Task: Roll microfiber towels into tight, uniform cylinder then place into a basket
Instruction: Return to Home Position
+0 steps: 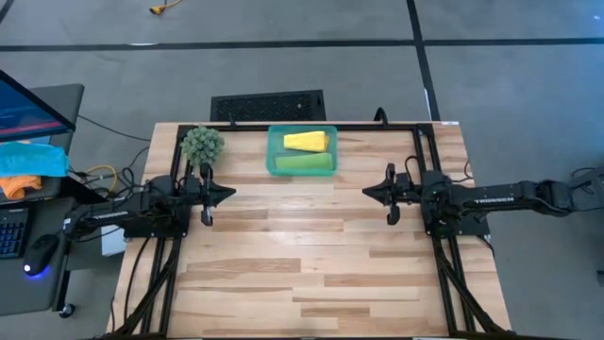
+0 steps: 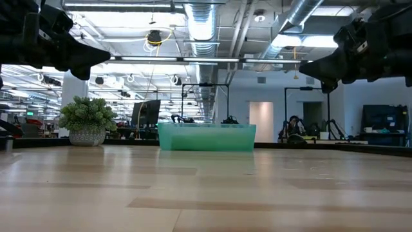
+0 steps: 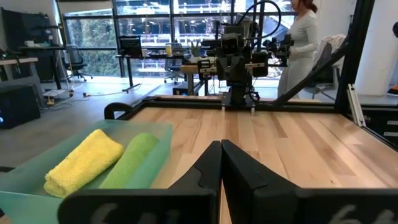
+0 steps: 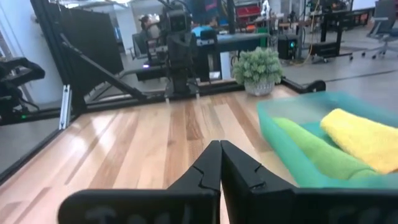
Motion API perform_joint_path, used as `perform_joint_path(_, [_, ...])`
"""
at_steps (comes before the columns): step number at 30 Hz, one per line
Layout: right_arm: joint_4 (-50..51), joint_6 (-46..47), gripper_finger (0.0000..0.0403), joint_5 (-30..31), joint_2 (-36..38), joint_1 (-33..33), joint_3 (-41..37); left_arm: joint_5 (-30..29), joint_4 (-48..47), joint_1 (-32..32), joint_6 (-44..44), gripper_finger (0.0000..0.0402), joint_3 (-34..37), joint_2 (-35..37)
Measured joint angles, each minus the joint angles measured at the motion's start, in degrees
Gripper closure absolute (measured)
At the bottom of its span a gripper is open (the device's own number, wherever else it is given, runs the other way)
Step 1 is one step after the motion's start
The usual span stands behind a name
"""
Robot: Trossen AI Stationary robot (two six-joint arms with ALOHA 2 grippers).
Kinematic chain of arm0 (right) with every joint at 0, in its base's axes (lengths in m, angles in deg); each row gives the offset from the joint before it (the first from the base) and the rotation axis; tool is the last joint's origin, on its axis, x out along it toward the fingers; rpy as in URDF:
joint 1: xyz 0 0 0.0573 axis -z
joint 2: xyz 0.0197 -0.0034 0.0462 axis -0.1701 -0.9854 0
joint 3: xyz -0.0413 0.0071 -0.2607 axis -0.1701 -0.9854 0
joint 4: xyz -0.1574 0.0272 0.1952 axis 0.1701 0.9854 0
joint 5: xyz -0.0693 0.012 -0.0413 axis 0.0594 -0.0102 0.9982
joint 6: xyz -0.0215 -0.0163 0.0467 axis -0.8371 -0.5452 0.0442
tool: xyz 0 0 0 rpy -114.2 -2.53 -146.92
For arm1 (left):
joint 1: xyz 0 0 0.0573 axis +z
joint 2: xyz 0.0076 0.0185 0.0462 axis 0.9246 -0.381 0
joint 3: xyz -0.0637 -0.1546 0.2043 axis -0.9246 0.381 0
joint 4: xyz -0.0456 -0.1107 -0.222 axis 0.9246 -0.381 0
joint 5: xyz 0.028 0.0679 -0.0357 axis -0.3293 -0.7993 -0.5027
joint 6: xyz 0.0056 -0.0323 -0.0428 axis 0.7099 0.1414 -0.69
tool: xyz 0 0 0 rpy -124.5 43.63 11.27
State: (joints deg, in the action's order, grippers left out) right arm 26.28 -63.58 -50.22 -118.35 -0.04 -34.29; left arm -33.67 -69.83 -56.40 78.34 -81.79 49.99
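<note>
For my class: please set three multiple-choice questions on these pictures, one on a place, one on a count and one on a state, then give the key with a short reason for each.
1. On which side of the basket does the plant ball stand?
A. The left arm's side
B. Inside it
C. The right arm's side

2. How many rolled towels lie in the basket?
A. One
B. Two
C. Three

3. In what state is the left gripper?
A. Wide open
B. Shut on a towel
C. Shut, holding nothing

Key:
1 A: the high view shows the plant ball beside the basket, towards the left arm.
2 B: a yellow roll and a green roll lie side by side in it.
3 C: in the left wrist view its fingers meet with nothing between them; the right gripper is shut and empty too.
</note>
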Motion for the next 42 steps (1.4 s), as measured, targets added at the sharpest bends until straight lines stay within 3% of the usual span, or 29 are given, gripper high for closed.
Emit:
perform_joint_path(20, [7.83, -0.03, 0.0374, -0.02, -0.02, 0.0, -0.02, 0.02, 0.0, 0.02, -0.09, 0.04, 0.02, 0.0])
perform_joint_path(42, [7.78, -0.03, 0.0374, -0.02, -0.02, 0.0, -0.02, 0.02, 0.0, 0.0, -0.09, 0.04, 0.02, 0.0])
